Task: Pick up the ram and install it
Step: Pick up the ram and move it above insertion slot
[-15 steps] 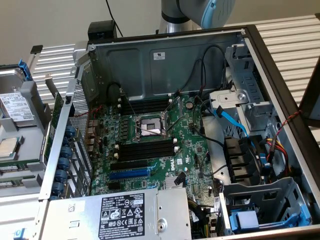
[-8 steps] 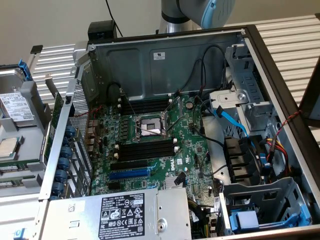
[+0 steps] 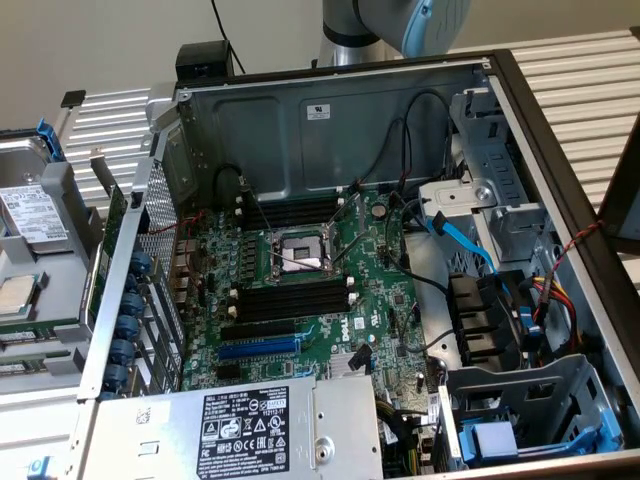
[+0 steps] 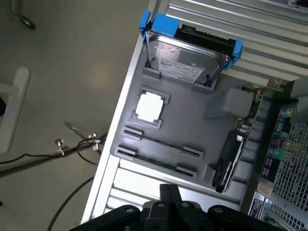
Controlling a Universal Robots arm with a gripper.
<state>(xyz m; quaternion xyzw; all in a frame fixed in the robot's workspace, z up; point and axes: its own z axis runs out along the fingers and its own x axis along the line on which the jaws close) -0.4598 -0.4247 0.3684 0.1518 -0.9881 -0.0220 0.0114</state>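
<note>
Floor: bare concrete beside tray.
Gripper: clenched, empty, near tray.
Ram: in tray; I'd open up and centre first.

The arm, at twelve o'clock in the exterior view, is a silver-grey tube with a light-blue joint cap. The gripper is matte black with rounded links.

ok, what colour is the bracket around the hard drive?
The bracket around the hard drive is blue; the wrist view shows it best.
</note>
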